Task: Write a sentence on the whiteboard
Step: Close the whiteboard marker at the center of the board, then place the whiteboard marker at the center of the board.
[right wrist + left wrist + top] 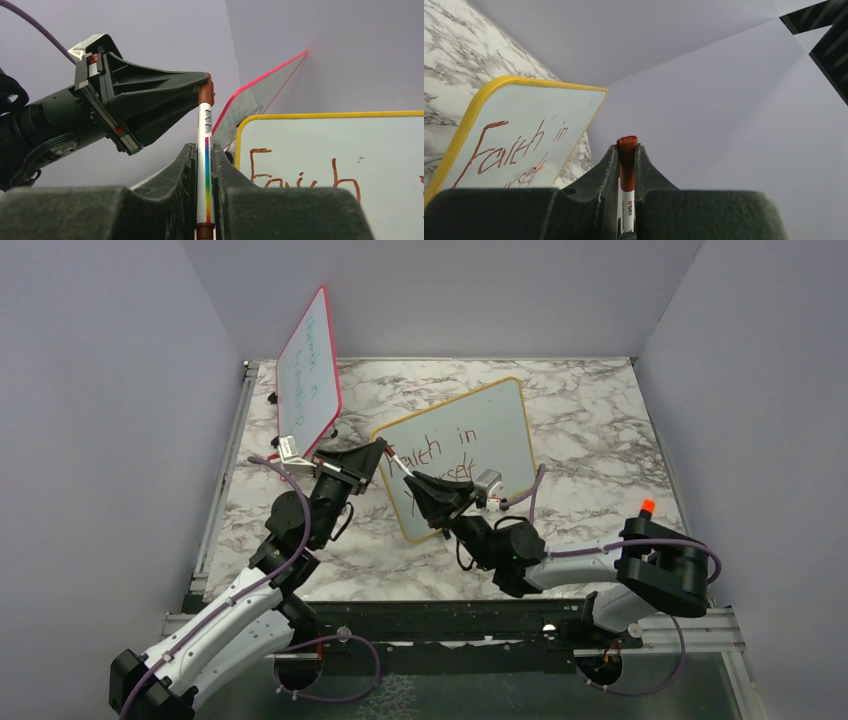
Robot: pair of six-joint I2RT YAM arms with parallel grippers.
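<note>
Top external: whiteboard [505, 435] stands tilted at centre frame on the marble table [610, 430], yellow-orange frame all round. Sentence [432, 452] is on its face in dark red. I read "Faith in" on the top line; the lines below are mostly blocked by the arms. Both grippers meet on one marker [205, 125] just in front of the board's left half. Right wrist: right gripper [205, 150] pinches the white barrel, the board at lower right of frame behind it. Left wrist: left gripper [627, 150] is clamped on the red-brown cap [627, 141], fingers pressed against it both sides. Red-pink-framed board [310, 365] leans at upper left, apart from the whiteboard.
</note>
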